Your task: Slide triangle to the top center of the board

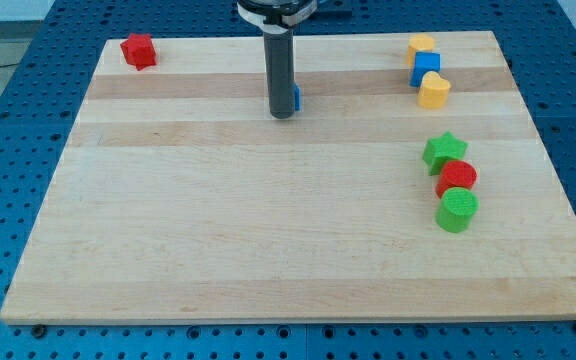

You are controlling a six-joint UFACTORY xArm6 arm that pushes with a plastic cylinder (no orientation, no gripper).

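My tip (282,115) touches the blue triangle (295,98), mostly hidden just right, near the bench's (268,250) top centre; no hand.

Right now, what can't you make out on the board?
- Blue block: mostly hidden behind my rod in the camera view; only a sliver shows, so its shape cannot be told.
- My tip: whether it touches that block is unclear.
- The arm above the rod: cut off by the view's top edge.
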